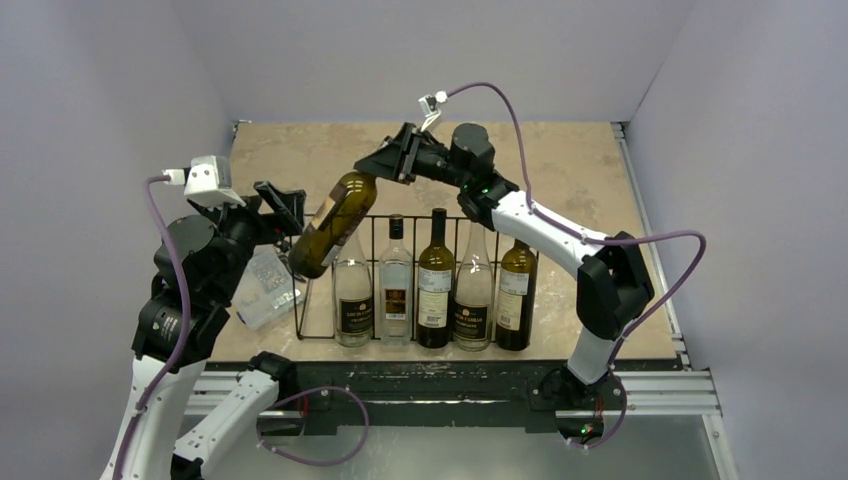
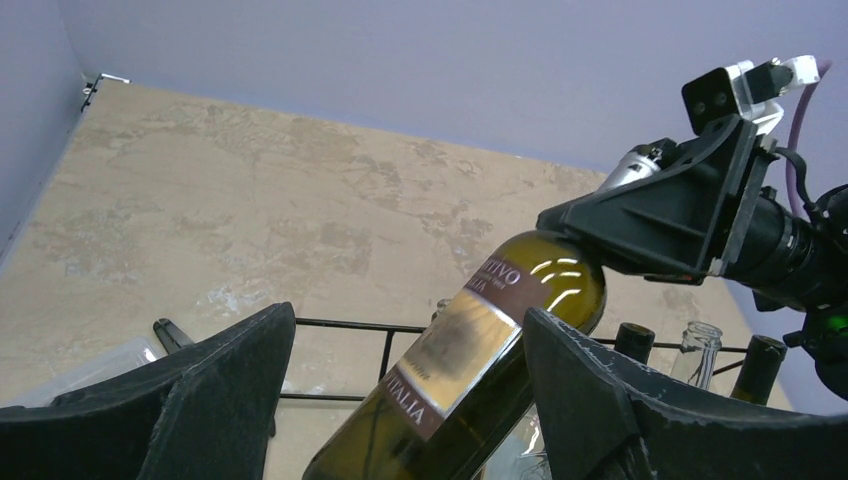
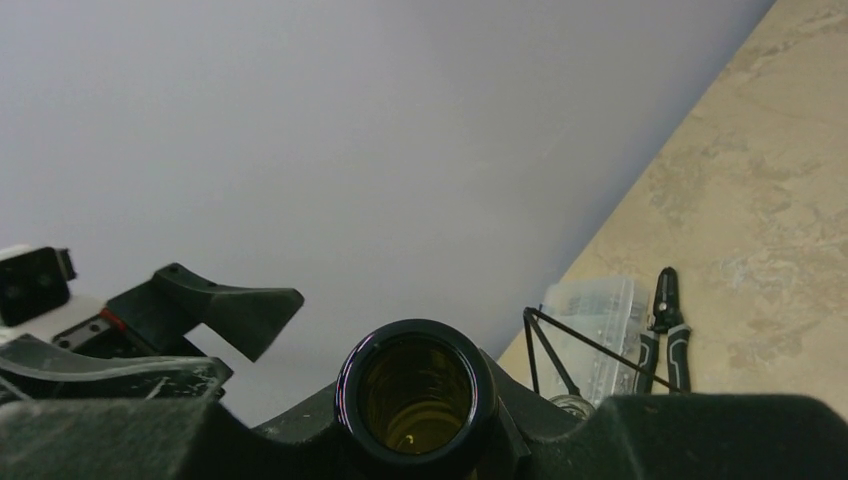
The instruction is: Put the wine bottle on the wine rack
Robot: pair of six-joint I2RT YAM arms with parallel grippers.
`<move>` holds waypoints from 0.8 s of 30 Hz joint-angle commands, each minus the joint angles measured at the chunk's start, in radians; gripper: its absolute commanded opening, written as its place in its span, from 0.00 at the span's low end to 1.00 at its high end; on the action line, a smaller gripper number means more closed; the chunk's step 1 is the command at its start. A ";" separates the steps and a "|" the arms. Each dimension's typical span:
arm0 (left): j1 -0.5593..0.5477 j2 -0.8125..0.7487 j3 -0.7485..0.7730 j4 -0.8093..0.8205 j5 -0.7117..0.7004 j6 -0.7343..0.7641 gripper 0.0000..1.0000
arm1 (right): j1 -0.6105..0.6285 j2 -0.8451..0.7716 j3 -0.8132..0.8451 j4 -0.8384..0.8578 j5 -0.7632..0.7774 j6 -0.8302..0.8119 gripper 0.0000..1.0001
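Glass wine bottle (image 1: 333, 225), smooth and olive, tilted, clamped by my right tool (image 1: 385, 160); thin-wire wine rack (image 1: 302, 305) holds five upright bottles (image 1: 435, 275).

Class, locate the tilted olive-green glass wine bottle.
Top view: the bottle tilts over the left end of the black wire rack, neck in the right claw, body beside the left claw.

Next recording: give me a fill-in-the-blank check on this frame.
The wine rack holds ___ upright bottles. The right end effector grips the tilted wine bottle by its ___. The rack's vacant slot is at the robot's ___ end. Missing words: five; neck; left.
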 commanded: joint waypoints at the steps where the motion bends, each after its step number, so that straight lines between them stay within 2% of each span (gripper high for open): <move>1: -0.002 -0.003 0.000 0.042 -0.010 -0.013 0.83 | 0.050 -0.036 0.102 -0.022 0.080 -0.091 0.00; 8: -0.002 -0.001 -0.001 0.041 -0.009 -0.013 0.83 | 0.126 -0.017 0.144 -0.144 0.141 -0.231 0.00; 24: -0.002 0.018 0.001 0.036 -0.022 -0.006 0.83 | 0.275 0.000 0.175 -0.273 0.264 -0.473 0.00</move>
